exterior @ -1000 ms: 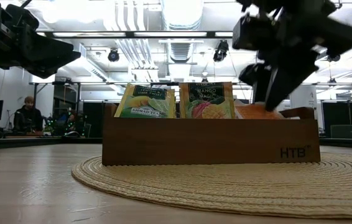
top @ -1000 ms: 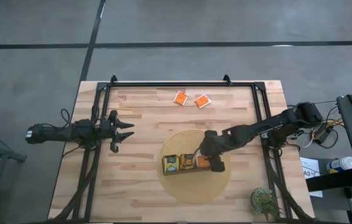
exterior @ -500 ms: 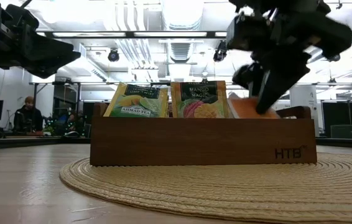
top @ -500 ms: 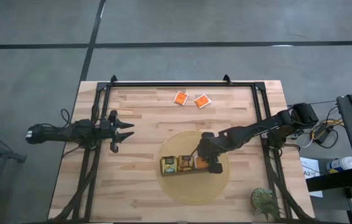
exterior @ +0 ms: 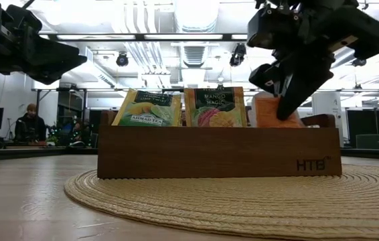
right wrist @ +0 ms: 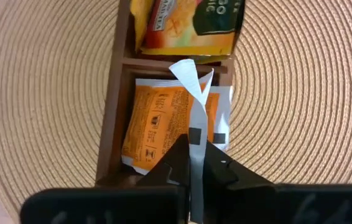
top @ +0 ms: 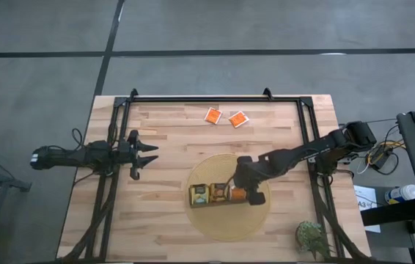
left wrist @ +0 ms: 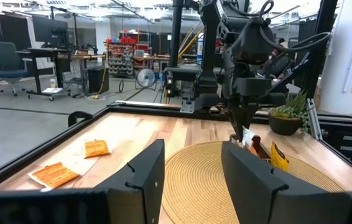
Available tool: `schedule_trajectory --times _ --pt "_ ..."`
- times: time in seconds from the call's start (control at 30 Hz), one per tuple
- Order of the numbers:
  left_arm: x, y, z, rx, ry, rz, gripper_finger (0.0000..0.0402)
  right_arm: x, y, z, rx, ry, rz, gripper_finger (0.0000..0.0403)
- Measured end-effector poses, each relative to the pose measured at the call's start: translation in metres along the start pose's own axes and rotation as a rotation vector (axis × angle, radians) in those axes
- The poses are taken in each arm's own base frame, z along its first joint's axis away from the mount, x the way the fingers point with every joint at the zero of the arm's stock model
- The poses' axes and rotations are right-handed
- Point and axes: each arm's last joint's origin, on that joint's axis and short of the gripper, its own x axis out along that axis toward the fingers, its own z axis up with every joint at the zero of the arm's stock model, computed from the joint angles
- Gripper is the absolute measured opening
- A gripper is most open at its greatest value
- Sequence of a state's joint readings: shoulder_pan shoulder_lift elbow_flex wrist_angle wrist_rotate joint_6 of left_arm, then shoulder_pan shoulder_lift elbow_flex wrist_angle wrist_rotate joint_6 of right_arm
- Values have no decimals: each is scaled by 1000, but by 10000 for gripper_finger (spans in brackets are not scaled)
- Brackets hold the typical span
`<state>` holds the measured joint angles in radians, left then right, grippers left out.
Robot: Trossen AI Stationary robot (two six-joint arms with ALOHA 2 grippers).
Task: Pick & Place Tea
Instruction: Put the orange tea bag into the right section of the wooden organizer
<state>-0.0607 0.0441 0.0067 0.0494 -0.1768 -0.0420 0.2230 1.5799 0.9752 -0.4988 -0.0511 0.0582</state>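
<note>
Tea sachets sit sorted in a brown three-compartment wooden tray (top: 220, 203) on a round woven mat (top: 226, 224) at the middle of the wooden counter (top: 163, 220). One end compartment holds a green-and-yellow sachet (exterior: 152, 109), the middle one a yellow-orange sachet (exterior: 215, 108), the other end a bright orange sachet (right wrist: 163, 124). The right arm reaches over that end compartment; the right gripper (right wrist: 194, 155) has its fingers shut on the white edge of the bright orange sachet, which stands partly inside the compartment. The left gripper (top: 149, 153) hangs over the counter's left side, well apart from the tray, fingers parted and holding nothing. Two more bright orange sachets (top: 225, 116) lie flat near the counter's far edge.
</note>
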Motion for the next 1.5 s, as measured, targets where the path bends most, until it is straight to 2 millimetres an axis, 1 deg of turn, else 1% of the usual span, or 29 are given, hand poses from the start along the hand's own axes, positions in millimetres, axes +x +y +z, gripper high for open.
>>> schedule_trajectory --times 0.2,0.4,0.5,0.63,0.73,0.83,1.1,1.17,1.27,1.4,1.5 --pt "0 0 0 0 0 0 153 -2 10 2 -58 -6 -21 9" --pt "0 0 0 0 0 0 153 -11 32 9 -204 -5 -119 8" --pt "0 0 0 0 0 0 153 -14 42 11 -240 -16 -126 8" --pt "0 0 0 0 0 0 153 -14 50 9 -267 -21 -167 8" --pt "0 0 0 0 0 0 153 -11 51 4 -242 -4 -146 8" --pt "0 0 0 0 0 0 153 -10 49 2 -218 0 -161 8" --pt "0 0 0 0 0 0 153 -4 47 0 -253 17 -215 8" --pt "0 0 0 0 0 0 153 0 46 -1 -262 28 -257 8" --pt "0 0 0 0 0 0 153 8 44 -2 -280 53 -367 8" --pt "0 0 0 0 0 0 153 11 42 -3 -317 63 -493 8" --pt "0 0 0 0 1 0 153 10 41 -2 -335 60 -537 8"
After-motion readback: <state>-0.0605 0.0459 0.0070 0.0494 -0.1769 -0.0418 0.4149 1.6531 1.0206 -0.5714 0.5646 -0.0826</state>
